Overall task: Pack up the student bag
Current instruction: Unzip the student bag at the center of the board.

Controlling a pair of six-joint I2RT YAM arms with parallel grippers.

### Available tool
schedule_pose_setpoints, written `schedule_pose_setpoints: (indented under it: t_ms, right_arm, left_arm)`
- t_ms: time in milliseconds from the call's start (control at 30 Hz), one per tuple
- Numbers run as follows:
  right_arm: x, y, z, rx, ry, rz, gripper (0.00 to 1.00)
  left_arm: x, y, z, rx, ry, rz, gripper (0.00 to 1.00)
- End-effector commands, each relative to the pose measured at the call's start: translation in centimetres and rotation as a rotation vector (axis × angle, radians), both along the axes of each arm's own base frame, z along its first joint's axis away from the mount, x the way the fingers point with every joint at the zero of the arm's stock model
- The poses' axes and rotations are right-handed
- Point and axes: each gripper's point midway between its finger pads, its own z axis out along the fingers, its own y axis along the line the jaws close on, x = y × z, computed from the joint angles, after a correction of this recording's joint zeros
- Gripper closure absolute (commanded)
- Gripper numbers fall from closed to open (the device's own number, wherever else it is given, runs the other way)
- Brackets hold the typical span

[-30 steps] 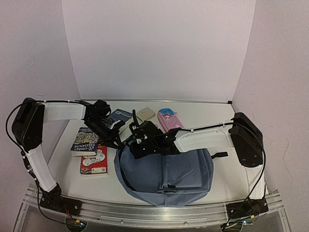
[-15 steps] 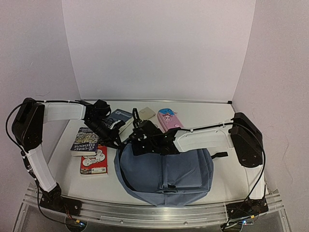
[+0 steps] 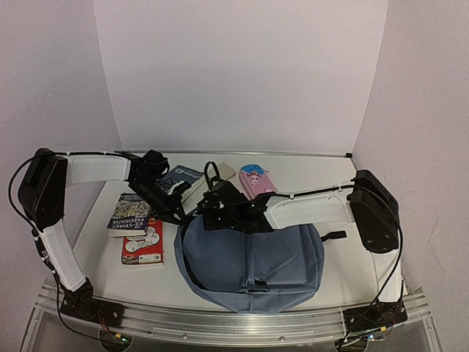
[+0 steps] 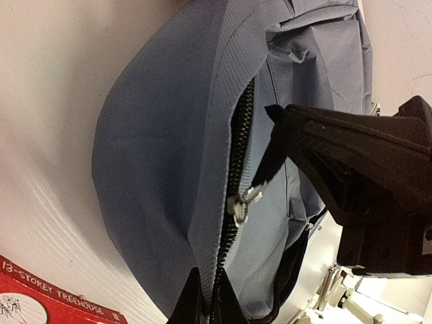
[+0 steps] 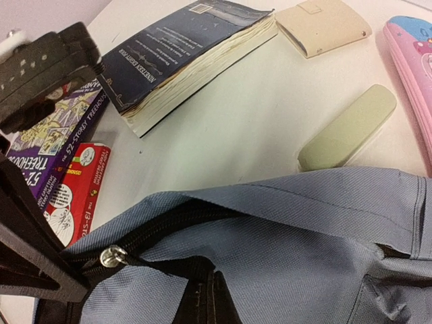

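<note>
The white table point(image 3: 344, 183) carries the student bag point(image 3: 249, 264), which lies flat at the near middle between the two arms, its zipped top edge turned to the far side. Left of it sit a purple book point(image 3: 130, 214) and a red book point(image 3: 143, 242), with a dark blue book point(image 5: 189, 54) beyond the bag's top. A pink pencil case point(image 3: 255, 181) lies further right, near a cream wallet point(image 5: 322, 25) and a pale green case point(image 5: 347, 127). The left gripper point(image 3: 174, 213) is clamped on the edge beside the zip at the bag's left corner. The right gripper point(image 3: 212, 214) is clenched at the top edge; what it pinches I cannot tell
</note>
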Motion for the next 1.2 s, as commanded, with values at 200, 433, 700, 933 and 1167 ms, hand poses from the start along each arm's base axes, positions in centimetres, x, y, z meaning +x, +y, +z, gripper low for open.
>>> schedule_pose_setpoints:
  t_ms: [200,433,700,933,1167]
  right_arm:
    - [3.8,-3.6,1.5,-0.006,-0.047,-0.144,1.00]
    - [5.2,-5.9,0.9,-0.040,-0.048,-0.189,1.00]
    - [4.6,-7.2,-0.8,-0.065,-0.013,-0.203,1.00]
    - [3.5,-7.4,-2.6,-0.061,0.050,-0.188,1.00]
    - [2.6,-8.3,-3.4,-0.070,0.074,-0.192,1.00]
  left_arm:
    - [0.8,-0.3,0.9,-0.010,-0.029,-0.011,1.00]
    - [0.9,-0.2,0.8,-0.001,-0.032,-0.010,1.00]
    - [1.1,-0.1,0.9,0.005,-0.042,-0.003,1.00]
    - [1.4,0.2,1.0,0.022,-0.063,0.011,1.00]
    - [2.1,0.9,1.0,0.053,-0.090,0.049,1.00]
